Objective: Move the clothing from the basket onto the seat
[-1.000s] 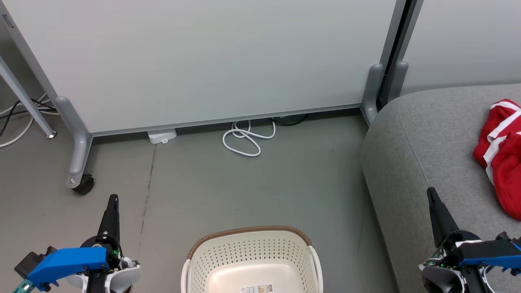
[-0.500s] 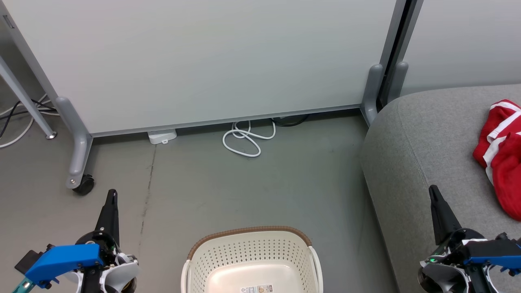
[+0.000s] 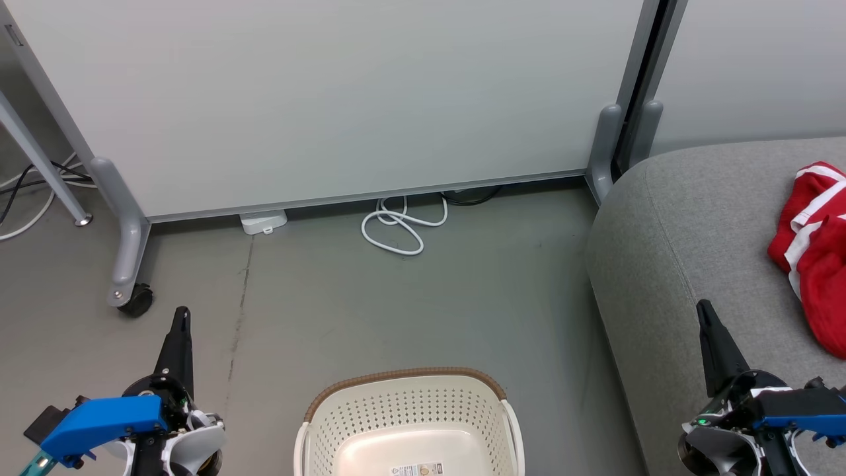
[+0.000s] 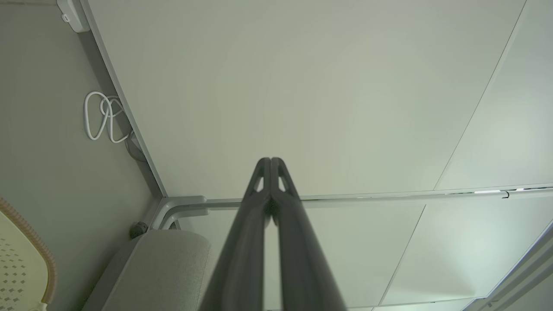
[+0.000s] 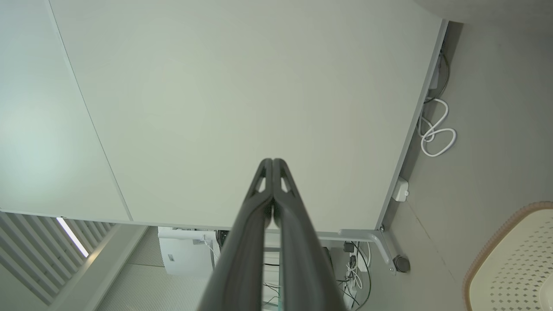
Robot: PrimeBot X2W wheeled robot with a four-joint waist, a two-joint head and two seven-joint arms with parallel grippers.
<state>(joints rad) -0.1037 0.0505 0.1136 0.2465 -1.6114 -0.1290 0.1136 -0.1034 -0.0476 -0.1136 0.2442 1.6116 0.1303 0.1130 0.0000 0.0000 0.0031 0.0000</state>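
Red clothing (image 3: 814, 254) with white stripes lies bunched on the grey seat (image 3: 687, 218) at the right edge of the head view. The cream basket (image 3: 410, 410) with a brown rim band stands on the floor at bottom centre, its inside bare apart from a label. My left gripper (image 3: 180, 316) points up at the lower left, shut and holding nothing, well left of the basket. Over the seat's front edge my right gripper (image 3: 704, 309) is shut and holds nothing. In the wrist views both finger pairs (image 4: 270, 162) (image 5: 273, 163) press together, and corners of the basket (image 4: 26, 242) (image 5: 510, 259) and seat (image 4: 168, 263) show.
A white wheeled partition panel (image 3: 330, 99) stands across the back, with a castor (image 3: 135, 299) at the left. A coiled white cable (image 3: 396, 228) and a small white box (image 3: 263, 220) lie at its foot. Grey floor (image 3: 396, 311) surrounds the basket.
The left gripper has drawn slightly left and up in the head view, and the right gripper shifted a touch. Basket, clothing and seat stay put.
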